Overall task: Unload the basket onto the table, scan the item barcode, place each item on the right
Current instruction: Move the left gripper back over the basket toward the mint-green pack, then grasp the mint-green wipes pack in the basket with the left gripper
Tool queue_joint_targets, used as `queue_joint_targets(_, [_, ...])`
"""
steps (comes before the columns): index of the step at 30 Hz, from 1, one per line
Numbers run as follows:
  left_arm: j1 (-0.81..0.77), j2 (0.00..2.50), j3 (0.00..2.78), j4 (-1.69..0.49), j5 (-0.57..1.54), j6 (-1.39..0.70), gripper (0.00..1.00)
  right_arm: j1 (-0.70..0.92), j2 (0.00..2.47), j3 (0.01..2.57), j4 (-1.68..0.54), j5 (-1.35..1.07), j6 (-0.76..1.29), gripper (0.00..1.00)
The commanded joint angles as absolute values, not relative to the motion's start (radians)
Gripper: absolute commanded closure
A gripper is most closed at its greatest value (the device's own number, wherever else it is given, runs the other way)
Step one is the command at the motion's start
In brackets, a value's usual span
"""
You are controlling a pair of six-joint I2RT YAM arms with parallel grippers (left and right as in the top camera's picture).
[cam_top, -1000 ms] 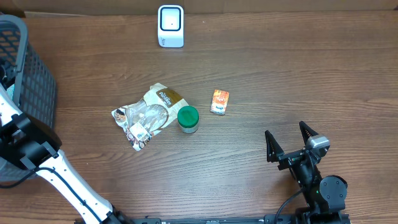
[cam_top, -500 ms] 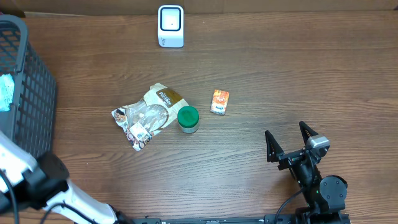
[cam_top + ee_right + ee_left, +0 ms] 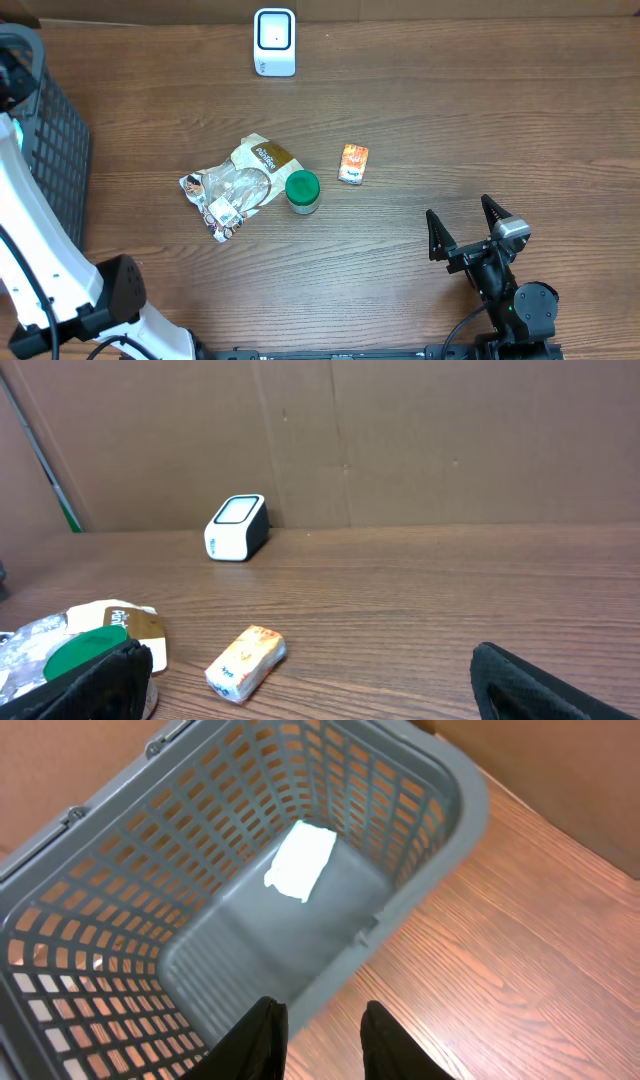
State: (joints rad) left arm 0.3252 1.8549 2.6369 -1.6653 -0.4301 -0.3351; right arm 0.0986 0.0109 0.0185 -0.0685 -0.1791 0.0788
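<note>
I see the white packet lying on the floor of the grey basket, my left claw above it with its 2 fingers narrowly apart and empty, the scanner at the table's far edge, and my right claw spread wide and empty at the near edge.

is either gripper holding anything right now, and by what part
Nothing is held. The left gripper hangs empty over the basket, where a white packet lies on its floor; the right gripper stands open and empty.
</note>
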Motion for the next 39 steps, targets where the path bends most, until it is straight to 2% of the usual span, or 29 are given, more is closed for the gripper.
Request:
queue_joint_targets(1, [0.286, 1.784, 2.631, -1.689, -0.486, -0.390, 0.73, 0.094, 0.003, 0.008, -0.063, -0.181, 0.081, 0.00])
queue_joint_targets(9, [0.220, 1.622, 2.354, -1.657, -0.546, -0.476, 0.73, 0.094, 0.003, 0.008, -0.064, -0.181, 0.081, 0.00])
queue_joint_targets(12, [0.199, 1.505, 2.112, -1.526, -0.554, -0.469, 0.72, 0.094, 0.003, 0.008, -0.064, -0.181, 0.081, 0.00])
queue_joint_targets(15, [0.196, 1.376, 1.870, -1.354, -0.500, -0.400, 0.66, 0.094, 0.003, 0.008, -0.064, -0.181, 0.081, 0.00])
queue_joint_targets(16, [0.198, 1.334, 1.797, -1.280, -0.462, -0.351, 0.61, 0.094, 0.003, 0.008, -0.063, -0.181, 0.081, 0.00])
queue_joint_targets(19, [0.224, 1.253, 1.674, -1.077, -0.346, -0.207, 0.32, 0.094, 0.003, 0.008, -0.064, -0.181, 0.081, 0.00])
queue_joint_targets(22, [0.312, 1.251, 1.697, -0.977, -0.257, -0.186, 0.05, 0.094, 0.003, 0.008, -0.064, -0.181, 0.081, 0.00])
queue_joint_targets(23, [0.371, 1.261, 1.721, -0.937, -0.215, -0.181, 0.00, 0.094, 0.003, 0.008, -0.064, -0.181, 0.081, 0.00])
queue_joint_targets(26, [0.508, 1.298, 1.758, -0.855, -0.183, -0.189, 0.00, 0.094, 0.003, 0.008, -0.064, -0.181, 0.081, 0.00])
queue_joint_targets(29, [0.645, 1.359, 1.761, -0.773, -0.209, -0.287, 0.00, 0.094, 0.003, 0.008, -0.064, -0.181, 0.081, 0.00])
queue_joint_targets(32, [0.746, 1.446, 1.761, -0.759, -0.179, -0.321, 0.00, 0.094, 0.003, 0.008, -0.064, -0.181, 0.081, 0.00])
queue_joint_targets(39, [0.793, 1.723, 1.761, -0.730, -0.157, -0.238, 0.00, 0.094, 0.003, 0.008, -0.064, -0.181, 0.081, 0.00])
